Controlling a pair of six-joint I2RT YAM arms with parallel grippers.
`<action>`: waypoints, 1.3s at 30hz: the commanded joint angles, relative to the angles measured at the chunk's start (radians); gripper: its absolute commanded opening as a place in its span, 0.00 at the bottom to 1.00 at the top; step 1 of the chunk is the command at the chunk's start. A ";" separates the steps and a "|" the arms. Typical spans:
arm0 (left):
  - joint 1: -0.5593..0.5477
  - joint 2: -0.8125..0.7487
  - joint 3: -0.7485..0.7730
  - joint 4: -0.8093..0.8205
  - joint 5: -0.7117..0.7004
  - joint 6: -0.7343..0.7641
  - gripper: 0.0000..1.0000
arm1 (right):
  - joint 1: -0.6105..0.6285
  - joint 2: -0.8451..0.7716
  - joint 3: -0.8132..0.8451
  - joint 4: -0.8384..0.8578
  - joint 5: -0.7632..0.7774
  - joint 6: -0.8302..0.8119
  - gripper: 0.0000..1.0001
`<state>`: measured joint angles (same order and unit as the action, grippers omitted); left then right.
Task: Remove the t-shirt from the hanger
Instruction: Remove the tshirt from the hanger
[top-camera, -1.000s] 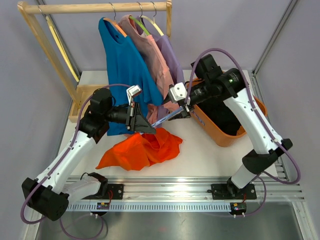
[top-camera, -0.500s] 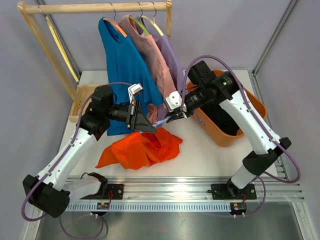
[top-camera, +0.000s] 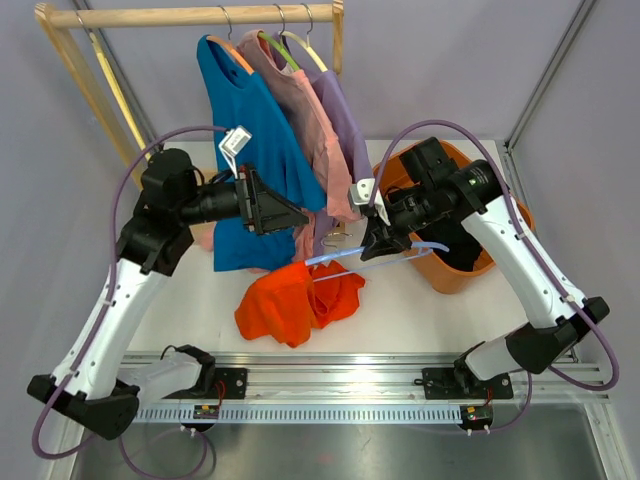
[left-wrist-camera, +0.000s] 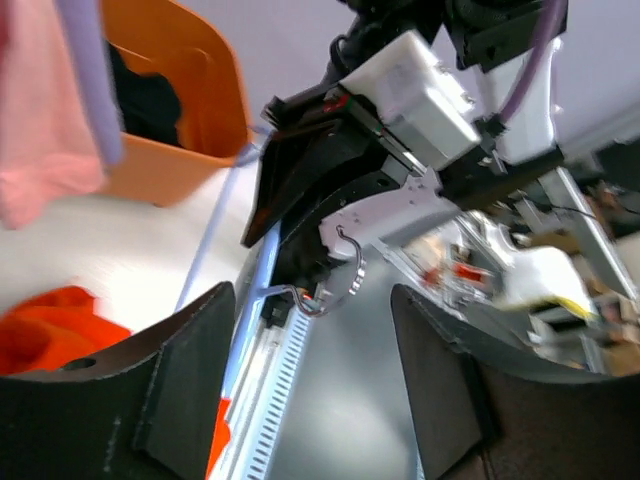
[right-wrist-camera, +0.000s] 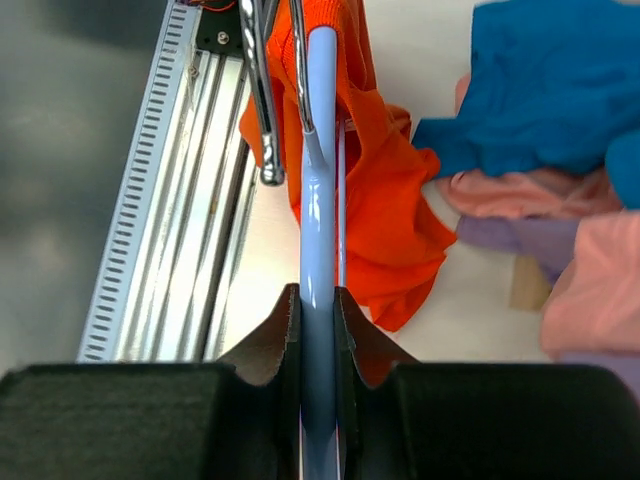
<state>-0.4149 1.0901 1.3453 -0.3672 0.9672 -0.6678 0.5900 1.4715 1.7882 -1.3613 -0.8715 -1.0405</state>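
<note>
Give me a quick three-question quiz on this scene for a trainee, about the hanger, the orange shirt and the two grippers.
1. True or false: the right gripper is shut on the light blue hanger.
2. Multiple choice: the orange t-shirt is A) neatly folded, B) gripped by both grippers, C) draped over one end of the hanger.
3. Short answer: which gripper is open and holding nothing?

Key: 1 true. 2 C. 3 the left gripper.
</note>
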 joint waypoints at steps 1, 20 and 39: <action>0.002 -0.050 0.106 -0.188 -0.304 0.158 0.69 | -0.035 -0.051 -0.030 0.078 -0.009 0.193 0.00; -0.197 -0.268 -0.187 -0.392 -1.041 -0.042 0.77 | -0.044 0.084 0.028 0.393 0.105 0.818 0.00; -0.314 -0.016 -0.147 -0.268 -1.351 0.010 0.16 | -0.042 0.052 -0.016 0.429 0.068 0.833 0.00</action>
<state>-0.7231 1.0706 1.1748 -0.7307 -0.3046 -0.6678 0.5507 1.5719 1.7596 -0.9981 -0.7528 -0.2165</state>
